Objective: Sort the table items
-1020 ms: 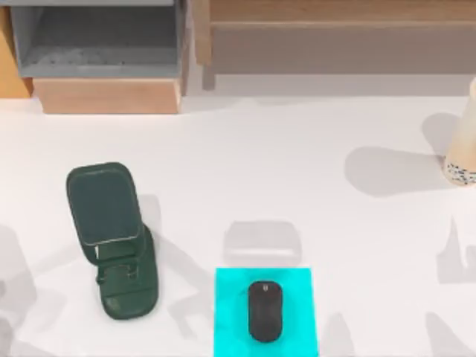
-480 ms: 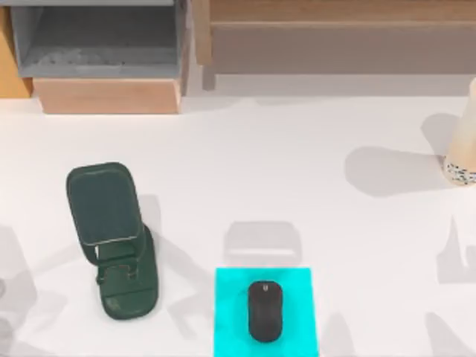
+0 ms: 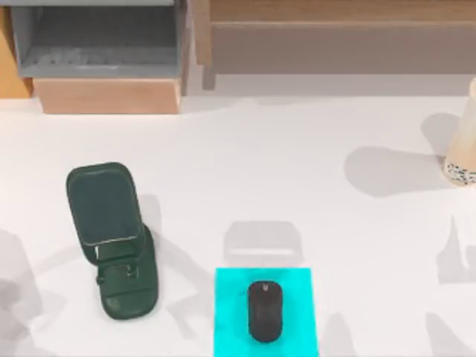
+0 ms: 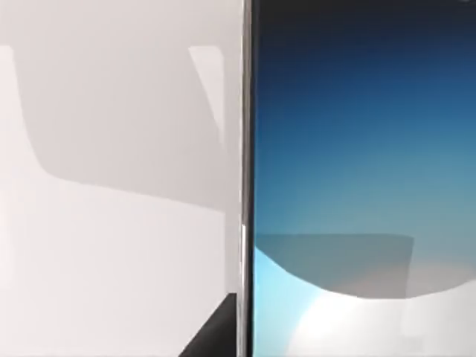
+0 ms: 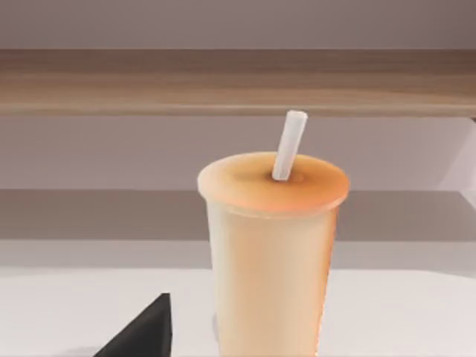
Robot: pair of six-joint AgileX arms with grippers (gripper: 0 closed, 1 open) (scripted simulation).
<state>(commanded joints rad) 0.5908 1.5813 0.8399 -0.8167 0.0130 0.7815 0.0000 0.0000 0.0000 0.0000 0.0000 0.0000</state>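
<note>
A small black mouse (image 3: 265,311) lies on a cyan mat (image 3: 232,312) at the table's front middle. The cream cup (image 3: 464,152) with a dark-speckled base stands at the right edge of the top view. In the right wrist view the cup (image 5: 271,253) is upright and close, with a white straw (image 5: 287,145) in its lid; a dark bit of my right gripper (image 5: 141,333) shows beside it. The smartphone (image 4: 357,186) with its blue-white screen fills the right half of the left wrist view, very near the camera, and a dark bit of my left gripper (image 4: 216,338) shows along its edge.
A dark green phone stand (image 3: 108,238) sits at the left of the table. At the back stand a grey open box (image 3: 100,44) on a wooden base and a long wooden shelf (image 3: 335,37). White table (image 3: 297,171) lies between them.
The faint shadows at the top view's lower left have shifted slightly. Mouse, stand and cup have not moved.
</note>
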